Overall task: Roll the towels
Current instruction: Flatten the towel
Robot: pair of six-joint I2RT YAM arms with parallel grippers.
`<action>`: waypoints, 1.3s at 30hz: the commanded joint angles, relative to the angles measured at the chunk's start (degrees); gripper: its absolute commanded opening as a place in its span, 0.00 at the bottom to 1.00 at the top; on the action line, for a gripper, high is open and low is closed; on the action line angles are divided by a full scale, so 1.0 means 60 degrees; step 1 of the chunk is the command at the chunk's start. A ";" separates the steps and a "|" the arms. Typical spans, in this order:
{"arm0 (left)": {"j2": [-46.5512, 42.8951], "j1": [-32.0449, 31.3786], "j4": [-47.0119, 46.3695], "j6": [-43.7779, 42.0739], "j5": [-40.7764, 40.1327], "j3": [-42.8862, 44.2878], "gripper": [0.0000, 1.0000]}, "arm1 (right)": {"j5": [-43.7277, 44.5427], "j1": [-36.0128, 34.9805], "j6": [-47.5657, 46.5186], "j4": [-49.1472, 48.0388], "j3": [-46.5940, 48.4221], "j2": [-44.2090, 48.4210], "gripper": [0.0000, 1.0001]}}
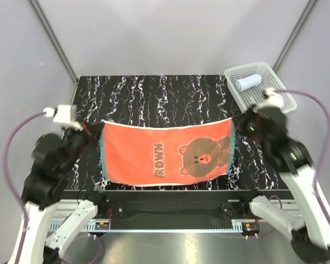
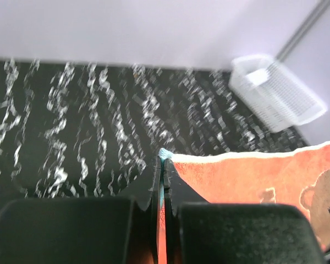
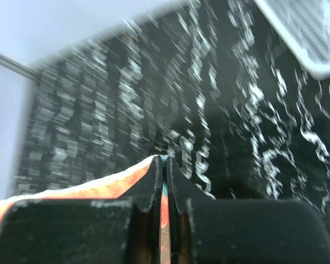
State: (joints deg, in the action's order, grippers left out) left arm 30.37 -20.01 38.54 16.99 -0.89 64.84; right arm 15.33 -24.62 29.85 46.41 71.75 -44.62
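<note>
An orange-red towel [image 1: 154,151] with teal edging and a brown bear print hangs spread flat above the table, stretched between both arms. My left gripper [image 1: 94,131] is shut on its far left corner, the teal edge pinched between the fingers [image 2: 164,165]. The far right corner is pinched the same way by my right gripper [image 1: 235,122], shut on the cloth [image 3: 164,165]. The orange towel [image 2: 264,181] stretches away to the right in the left wrist view, and to the left as orange cloth [image 3: 82,187] in the right wrist view. A rolled white towel [image 1: 247,83] lies in the basket.
A white mesh basket [image 1: 272,88] stands at the table's far right corner, also visible as the basket [image 2: 275,99] from the left wrist. The table top [image 1: 154,99] is black with white marbling. Grey walls and metal posts enclose the back and sides.
</note>
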 commanded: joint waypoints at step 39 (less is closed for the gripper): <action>1.3089 0.2559 -0.1136 -0.0855 0.0016 0.3710 0.45 | -0.0170 0.1555 -0.0156 -0.1657 0.5270 -1.2984 0.38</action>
State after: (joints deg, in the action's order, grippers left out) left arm 110.02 -4.86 32.56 12.23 -2.09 84.31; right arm 11.38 -15.84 28.32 33.63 101.71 -123.72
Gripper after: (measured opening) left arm 0.379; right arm 0.272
